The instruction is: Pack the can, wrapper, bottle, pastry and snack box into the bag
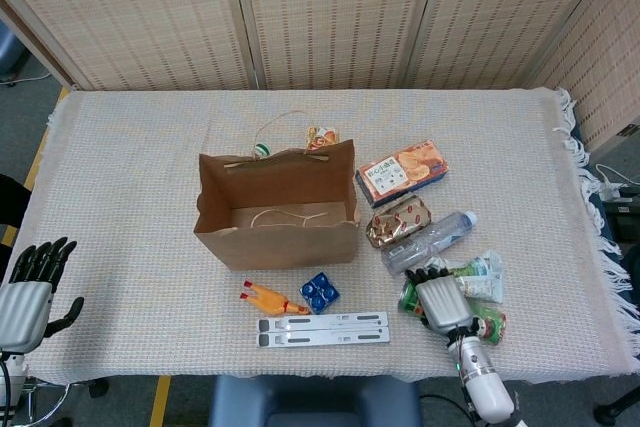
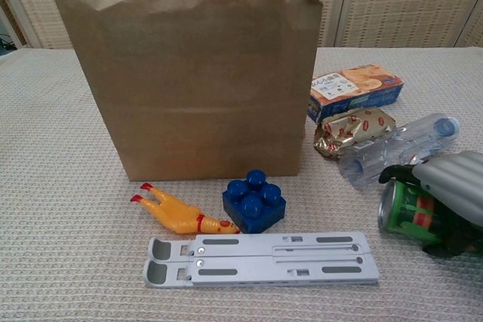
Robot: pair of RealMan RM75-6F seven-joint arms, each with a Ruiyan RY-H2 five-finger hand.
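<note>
My right hand (image 1: pixel 441 299) sits at about five o'clock in the head view, back facing up, dark fingers (image 1: pixel 428 273) curled forward and down toward twelve o'clock, forearm running off toward five. In the chest view it enters at three o'clock. My left hand (image 1: pixel 28 292) is at eight o'clock, fingers spread and pointing to twelve, thumb out to three, holding nothing.

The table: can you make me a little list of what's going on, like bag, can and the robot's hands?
bag: brown paper bag standing open, nothing packed inside
can: green can lying on its side
right hand: right hand on top of the can, grip unclear
left hand: left hand at the table's edge, fingers apart, holding nothing
waiting: snack box, gold pastry, bottle
</note>
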